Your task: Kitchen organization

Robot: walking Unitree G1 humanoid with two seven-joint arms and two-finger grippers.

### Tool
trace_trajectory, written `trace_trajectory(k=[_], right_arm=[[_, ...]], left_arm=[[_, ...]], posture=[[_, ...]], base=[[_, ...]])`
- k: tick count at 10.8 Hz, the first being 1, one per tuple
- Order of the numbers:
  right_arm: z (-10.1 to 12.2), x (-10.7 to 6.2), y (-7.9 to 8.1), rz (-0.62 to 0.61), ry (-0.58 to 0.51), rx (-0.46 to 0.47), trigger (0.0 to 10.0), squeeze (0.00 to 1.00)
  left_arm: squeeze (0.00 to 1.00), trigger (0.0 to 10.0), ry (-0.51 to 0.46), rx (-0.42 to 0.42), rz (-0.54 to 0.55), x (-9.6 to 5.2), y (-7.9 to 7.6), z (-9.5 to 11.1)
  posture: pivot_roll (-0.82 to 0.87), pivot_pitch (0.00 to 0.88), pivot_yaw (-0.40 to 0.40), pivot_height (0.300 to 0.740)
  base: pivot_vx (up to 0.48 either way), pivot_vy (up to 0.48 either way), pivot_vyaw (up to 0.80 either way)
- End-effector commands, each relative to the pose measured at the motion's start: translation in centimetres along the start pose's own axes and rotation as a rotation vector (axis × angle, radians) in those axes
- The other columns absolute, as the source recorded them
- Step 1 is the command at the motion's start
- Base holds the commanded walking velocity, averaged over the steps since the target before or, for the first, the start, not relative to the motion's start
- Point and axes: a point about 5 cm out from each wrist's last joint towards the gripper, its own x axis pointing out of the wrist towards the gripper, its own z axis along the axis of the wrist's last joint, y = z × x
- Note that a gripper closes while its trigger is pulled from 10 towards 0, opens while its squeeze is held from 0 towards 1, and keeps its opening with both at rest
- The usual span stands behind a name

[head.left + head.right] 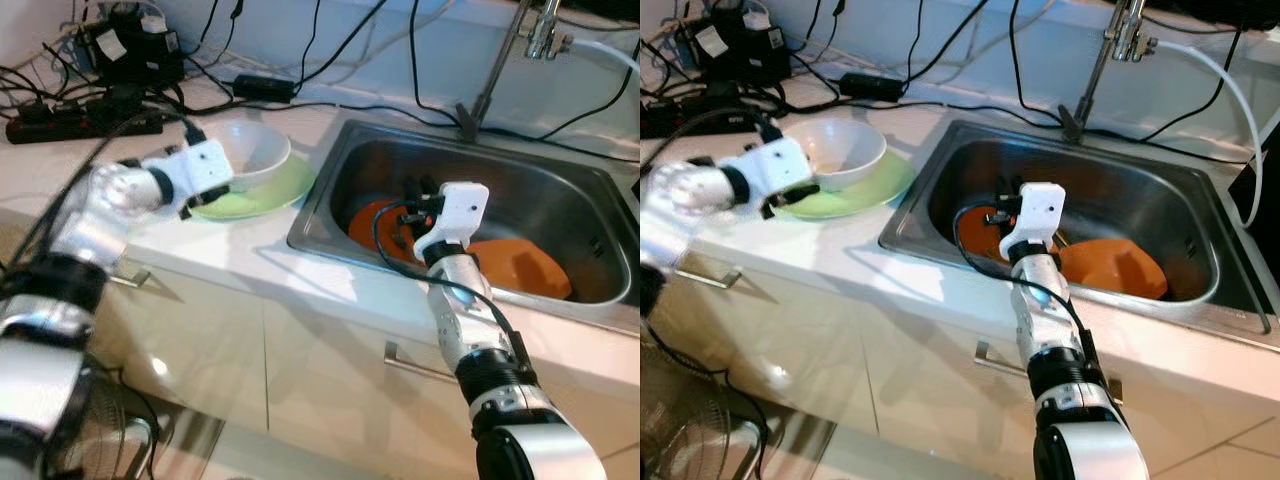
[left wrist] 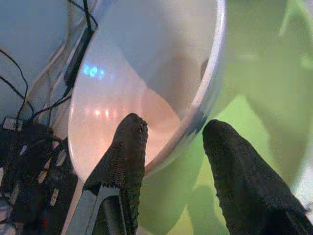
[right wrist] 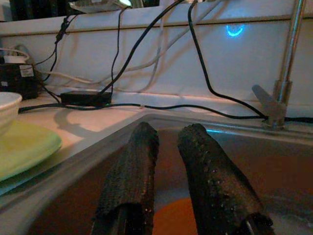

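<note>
A: So, where's the left gripper [image 2: 171, 142]?

B: Over the counter [image 1: 230, 250], at the near rim of the white bowl [image 1: 255, 155]. In the wrist view its fingers are spread w/ the bowl's rim between them, one finger [image 2: 128, 147] inside the bowl, the other [image 2: 234, 166] outside above the plate. Can't tell if either pad touches the rim.

A: And the bowl sits where?

B: On a light green plate [image 1: 285, 190], just left of the sink [image 1: 330, 185]. Bowl's upright.

A: Right gripper [image 3: 168, 161]?

B: Held about level over the sink, above the orange dishes. Fingers nearly together, a narrow gap between them, nothing in it.

A: What's in the sink, exactly?

B: A round orange plate [image 1: 375, 220] on the left side of the basin and an orange piece [image 1: 525, 265] on the right, prob a 2nd dish, lying on the bottom. Gripper hangs over the round one; it doesn't touch it.

A: Anything else around?

B: Faucet [image 1: 495, 60] at the back edge of the sink, black cables [image 1: 330, 60] running along the back wall, a power strip [image 1: 60, 122] and a black box [image 1: 130, 50] at the far left of the counter. Cabinet fronts w/ metal handles [image 1: 415, 362] below.
</note>
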Motion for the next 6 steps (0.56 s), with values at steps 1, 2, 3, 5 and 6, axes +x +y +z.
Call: trace_trajectory(k=[1,2,3,5,6], right_arm=[[0.6,0.2,-0.4,-0.017,-0.021,0.003,10.0,0.0],[0.5,0.2,-0.5,-0.02,-0.021,0.003,10.0,0.0],[0.5,0.1,-0.6,-0.025,-0.02,0.0,10.0,0.0],[0.5,0.2,-0.7,-0.033,-0.018,-0.002,10.0,0.0],[0.5,0.1,-0.7,-0.035,-0.016,-0.002,10.0,0.0]], left_arm=[[0.0,10.0,0.008,0.027,-0.01,0.5,-0.3,0.4],[0.0,10.0,0.028,0.061,-0.029,1.1,-0.8,0.5],[0.0,10.0,0.05,0.105,-0.035,1.6,-1.1,0.6],[0.0,0.0,0.059,0.136,-0.042,2.2,-1.6,0.9],[0.0,0.0,0.067,0.149,-0.036,2.4,-1.9,0.8]], posture=[[0.26,0.008,-0.04,0.74],[0.26,0.006,-0.04,0.74],[0.26,0.005,-0.038,0.74],[0.25,0.0,-0.035,0.74],[0.25,0.001,-0.035,0.74]], base=[[0.0,0.0,0.0],[0.0,0.0,0.0],[0.0,0.0,0.0],[0.0,0.0,0.0],[0.0,0.0,0.0]])
